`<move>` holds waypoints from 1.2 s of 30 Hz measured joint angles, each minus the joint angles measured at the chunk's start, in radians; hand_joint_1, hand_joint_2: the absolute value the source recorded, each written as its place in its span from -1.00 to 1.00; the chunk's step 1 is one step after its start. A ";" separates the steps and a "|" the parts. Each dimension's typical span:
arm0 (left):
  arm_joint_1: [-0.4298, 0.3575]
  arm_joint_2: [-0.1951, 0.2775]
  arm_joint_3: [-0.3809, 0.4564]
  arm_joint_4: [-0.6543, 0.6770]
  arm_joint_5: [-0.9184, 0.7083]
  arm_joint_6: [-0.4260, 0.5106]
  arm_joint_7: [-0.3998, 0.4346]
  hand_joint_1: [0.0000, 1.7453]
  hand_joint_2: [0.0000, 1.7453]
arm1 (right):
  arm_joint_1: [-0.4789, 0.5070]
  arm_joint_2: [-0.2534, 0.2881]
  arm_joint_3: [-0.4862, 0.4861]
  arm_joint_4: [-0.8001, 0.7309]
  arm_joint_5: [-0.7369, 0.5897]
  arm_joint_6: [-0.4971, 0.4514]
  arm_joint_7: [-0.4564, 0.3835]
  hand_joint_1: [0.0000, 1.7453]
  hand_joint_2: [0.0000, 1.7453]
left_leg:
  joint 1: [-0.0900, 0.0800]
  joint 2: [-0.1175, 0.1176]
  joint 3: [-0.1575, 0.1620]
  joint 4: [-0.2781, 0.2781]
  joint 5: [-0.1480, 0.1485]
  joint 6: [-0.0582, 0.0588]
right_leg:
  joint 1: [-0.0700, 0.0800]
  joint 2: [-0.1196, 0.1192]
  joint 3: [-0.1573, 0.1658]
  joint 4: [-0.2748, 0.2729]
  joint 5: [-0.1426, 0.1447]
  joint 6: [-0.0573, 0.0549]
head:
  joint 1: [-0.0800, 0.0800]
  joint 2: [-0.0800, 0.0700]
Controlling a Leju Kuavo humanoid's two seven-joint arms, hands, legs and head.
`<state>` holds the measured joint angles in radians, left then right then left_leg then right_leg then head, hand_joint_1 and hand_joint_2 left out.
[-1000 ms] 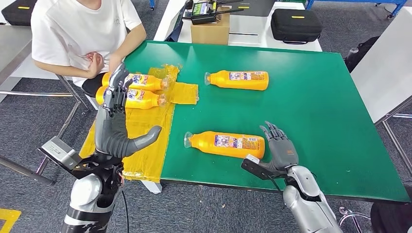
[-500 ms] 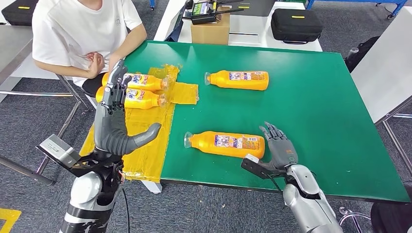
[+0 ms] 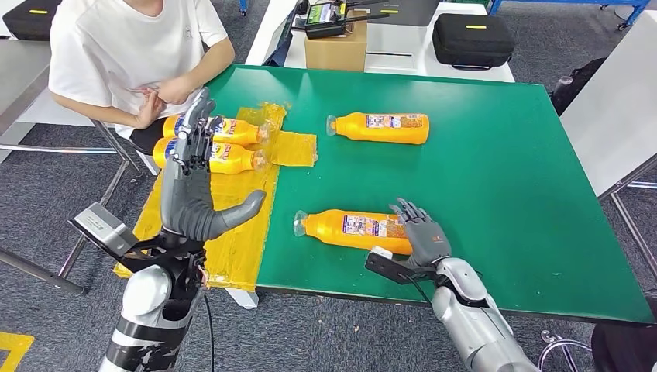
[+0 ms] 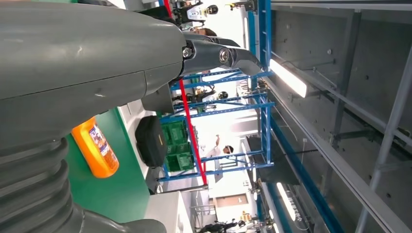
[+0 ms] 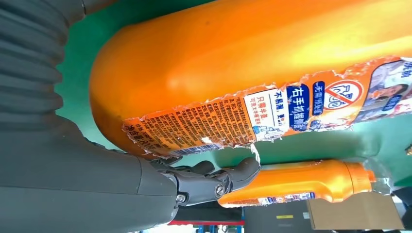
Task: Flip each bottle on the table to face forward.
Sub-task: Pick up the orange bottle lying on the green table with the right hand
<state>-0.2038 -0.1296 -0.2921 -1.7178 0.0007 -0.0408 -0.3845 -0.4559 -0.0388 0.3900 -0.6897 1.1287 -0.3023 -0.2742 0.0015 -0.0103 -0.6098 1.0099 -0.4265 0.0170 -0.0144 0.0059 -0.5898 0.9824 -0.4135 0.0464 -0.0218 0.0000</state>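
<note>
Four orange bottles lie on their sides. The near bottle (image 3: pixel 352 229) lies on the green table (image 3: pixel 496 178) with its cap to the left; up close its torn label (image 5: pixel 252 73) faces the camera. My right hand (image 3: pixel 421 236) is open at its base end, fingers spread over that end and against it. The far bottle (image 3: pixel 380 128) lies mid-table, and shows beyond my fingers (image 5: pixel 301 187). Two more bottles (image 3: pixel 232 130) (image 3: pixel 228 159) lie on a yellow sheet (image 3: pixel 232 225) at the left. My left hand (image 3: pixel 194 190) is raised above that sheet, open and holding nothing.
A person in a white shirt (image 3: pixel 124 46) sits at the table's far left corner, hands close to the two left bottles. A cardboard box (image 3: pixel 335 48) and a black case (image 3: pixel 471 39) stand on the white table behind. The table's near edge runs just under my right hand.
My right hand has moved left and forward onto the near bottle's base end. My left hand has shifted slightly right. The person's hands have moved a little.
</note>
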 joint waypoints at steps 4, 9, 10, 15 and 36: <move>-0.006 -0.001 -0.001 0.007 0.007 0.004 0.000 -1.00 1.00 | -0.020 0.006 0.008 0.028 0.002 -0.004 0.002 -1.00 1.00 | 0.000 0.000 0.000 0.000 0.000 0.000 | 0.000 0.000 0.000 0.000 0.000 0.000 | 0.000 0.000; -0.016 -0.006 -0.003 0.020 0.015 0.005 0.000 -1.00 1.00 | -0.061 0.021 0.025 0.064 0.007 -0.007 -0.007 -1.00 1.00 | 0.000 0.000 0.000 0.000 0.000 0.000 | 0.000 0.000 0.000 0.000 0.000 0.000 | 0.000 0.000; -0.020 -0.007 -0.005 0.023 0.017 0.005 0.000 -1.00 1.00 | -0.070 0.027 0.031 0.071 0.011 -0.005 -0.010 -1.00 1.00 | 0.000 0.000 0.000 0.000 0.000 0.000 | 0.000 0.000 0.000 0.000 0.000 0.000 | 0.000 0.000; -0.031 -0.013 -0.017 0.037 0.029 0.007 0.000 -1.00 1.00 | -0.114 0.058 0.067 0.110 0.034 0.057 0.028 -1.00 1.00 | 0.000 0.000 0.000 0.000 0.000 0.000 | 0.000 0.000 0.000 0.000 0.000 0.000 | 0.000 0.000; -0.054 -0.013 -0.016 0.082 0.056 0.029 -0.006 -1.00 1.00 | -0.254 0.074 0.159 0.287 0.030 0.299 0.194 0.54 1.00 | 0.000 0.001 0.011 0.000 0.000 0.000 | 0.000 0.000 0.011 -0.001 0.000 0.000 | 0.000 0.000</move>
<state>-0.2579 -0.1431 -0.3081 -1.6356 0.0564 -0.0119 -0.3902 -0.7100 0.0347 0.5486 -0.4024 1.1586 -0.0038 -0.0798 0.0015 -0.0097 -0.5985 1.0099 -0.4264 0.0171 -0.0144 0.0063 -0.5791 0.9816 -0.4131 0.0465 -0.0218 0.0000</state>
